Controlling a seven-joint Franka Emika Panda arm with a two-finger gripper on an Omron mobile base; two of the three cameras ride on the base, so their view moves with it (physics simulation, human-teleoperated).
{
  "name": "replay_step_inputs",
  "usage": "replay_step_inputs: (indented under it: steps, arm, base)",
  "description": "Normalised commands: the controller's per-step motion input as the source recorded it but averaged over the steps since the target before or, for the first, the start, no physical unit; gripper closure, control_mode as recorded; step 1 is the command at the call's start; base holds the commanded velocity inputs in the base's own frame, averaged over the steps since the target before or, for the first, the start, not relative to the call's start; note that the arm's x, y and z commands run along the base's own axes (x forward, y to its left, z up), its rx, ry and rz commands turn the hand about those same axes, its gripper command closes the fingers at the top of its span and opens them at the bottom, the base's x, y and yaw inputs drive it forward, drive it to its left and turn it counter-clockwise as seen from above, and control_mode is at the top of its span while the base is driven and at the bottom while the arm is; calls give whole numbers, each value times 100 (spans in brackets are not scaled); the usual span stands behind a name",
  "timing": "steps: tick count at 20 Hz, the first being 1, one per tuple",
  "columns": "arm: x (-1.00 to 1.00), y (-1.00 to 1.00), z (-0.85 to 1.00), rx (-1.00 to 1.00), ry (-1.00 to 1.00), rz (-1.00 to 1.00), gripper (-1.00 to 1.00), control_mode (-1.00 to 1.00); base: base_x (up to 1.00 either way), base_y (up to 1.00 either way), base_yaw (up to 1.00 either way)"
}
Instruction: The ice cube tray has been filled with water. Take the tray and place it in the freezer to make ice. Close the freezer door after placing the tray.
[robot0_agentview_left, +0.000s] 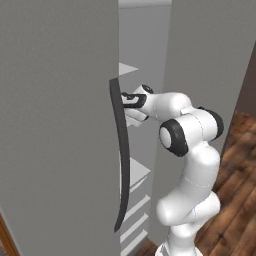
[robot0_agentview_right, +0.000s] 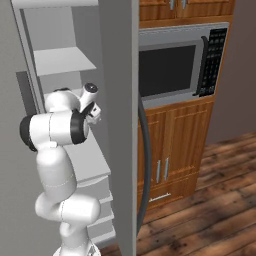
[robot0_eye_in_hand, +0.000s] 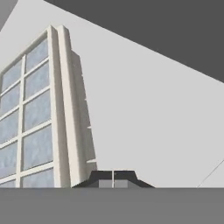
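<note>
I see the flat pale grey-white ice cube tray (robot0_eye_in_hand: 35, 118) with bluish cells resting on a white shelf (robot0_eye_in_hand: 144, 122) inside the tall matte-grey freezer (robot0_agentview_right: 60, 60), my tool (robot0_eye_in_hand: 113, 178) clenched empty just beside it, presumably freed for the door.

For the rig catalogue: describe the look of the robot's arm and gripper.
The arm is glossy white with rounded, bulbous segments and dark black rings at the joints. The gripper ends in two small dark fingertips with pale grey pads, on a white hand with black trim. No cables or markings can be seen.
</note>
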Motion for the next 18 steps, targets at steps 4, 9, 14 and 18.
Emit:
replay_step_inputs:
  steps: [4,9,14,18]
  arm:
    - [0,-9,0,0,0,-8,100,-100]
    - [-60,-82,3,0,0,-14,100,-100]
    - [-94,-69,25,4,1,-17,100,-100]
    - [-100,-13,68,1,-3,-6,100,-100]
  base:
    - [0,0,0]
    - [0,0,0]
    - [0,0,0]
    - [0,0,0]
